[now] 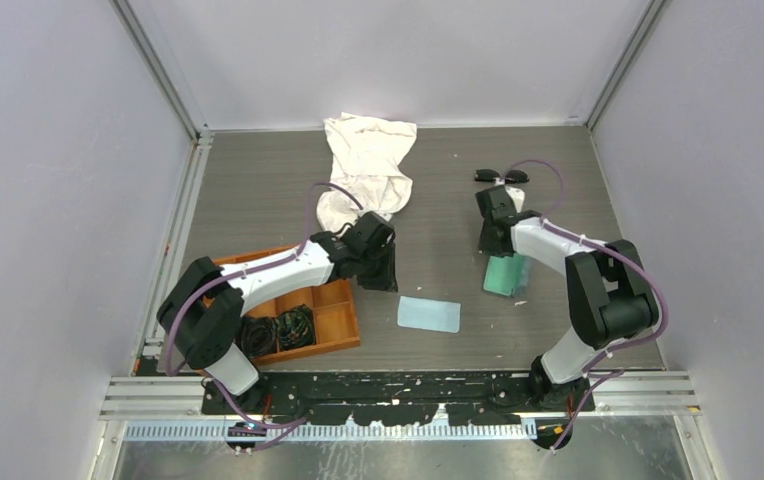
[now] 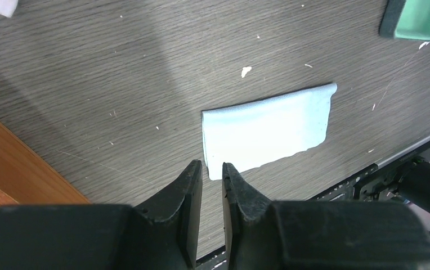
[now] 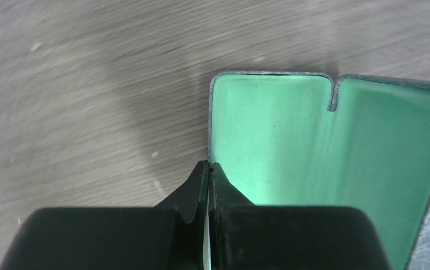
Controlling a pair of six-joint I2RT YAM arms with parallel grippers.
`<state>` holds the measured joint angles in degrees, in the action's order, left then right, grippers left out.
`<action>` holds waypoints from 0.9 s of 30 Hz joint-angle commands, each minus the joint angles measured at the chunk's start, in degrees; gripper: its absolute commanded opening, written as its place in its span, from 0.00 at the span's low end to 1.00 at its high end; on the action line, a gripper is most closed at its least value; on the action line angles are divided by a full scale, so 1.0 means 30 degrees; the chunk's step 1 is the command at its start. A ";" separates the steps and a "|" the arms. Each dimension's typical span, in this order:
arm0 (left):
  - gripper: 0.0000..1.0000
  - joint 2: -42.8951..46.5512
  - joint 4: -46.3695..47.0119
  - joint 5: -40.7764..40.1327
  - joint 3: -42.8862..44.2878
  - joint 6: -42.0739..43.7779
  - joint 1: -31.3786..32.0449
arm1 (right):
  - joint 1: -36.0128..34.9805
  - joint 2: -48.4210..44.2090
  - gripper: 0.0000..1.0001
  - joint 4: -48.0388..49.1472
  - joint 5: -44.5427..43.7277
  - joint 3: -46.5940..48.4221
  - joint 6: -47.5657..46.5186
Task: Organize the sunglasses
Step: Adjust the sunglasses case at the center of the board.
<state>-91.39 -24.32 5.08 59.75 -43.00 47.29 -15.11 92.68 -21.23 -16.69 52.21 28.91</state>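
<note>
The black sunglasses [image 1: 501, 176] lie folded on the table at the far right, just beyond my right arm. The open grey-blue glasses case [image 1: 506, 273] with its mint-green lining [image 3: 291, 135] lies nearer. My right gripper [image 3: 209, 164] is shut on the case's left wall, also seen from above [image 1: 495, 250]. My left gripper [image 2: 212, 167] hangs over the table just short of a light-blue cloth [image 2: 269, 129], its jaws a narrow gap apart with nothing between them. From above, the left gripper [image 1: 379, 272] is left of that cloth [image 1: 428, 313].
A large white cloth [image 1: 368, 170] lies crumpled at the back centre. A wooden tray [image 1: 333, 320] with black coiled bundles [image 1: 295, 327] stands at the front left under my left arm. The case's corner [image 2: 415, 19] shows in the left wrist view.
</note>
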 commanded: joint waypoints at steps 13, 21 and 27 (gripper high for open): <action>0.21 0.2535 -0.0751 -0.1555 -0.1403 0.0066 -0.0439 | -0.6864 -0.0491 0.11 0.1702 0.3021 -0.0350 -0.3628; 0.22 0.2473 -0.0863 -0.1208 -0.1220 0.0227 -0.0616 | -0.6948 -0.2300 0.42 0.0117 0.3384 0.0766 -0.2687; 0.22 0.2245 -0.0868 -0.0982 -0.0848 0.0436 -0.0615 | -0.6932 -0.6200 0.51 -0.1843 0.2572 0.1378 -0.1615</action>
<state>-85.34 -26.87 2.02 55.77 -42.96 45.58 -35.59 82.52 -23.64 -7.25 52.82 21.41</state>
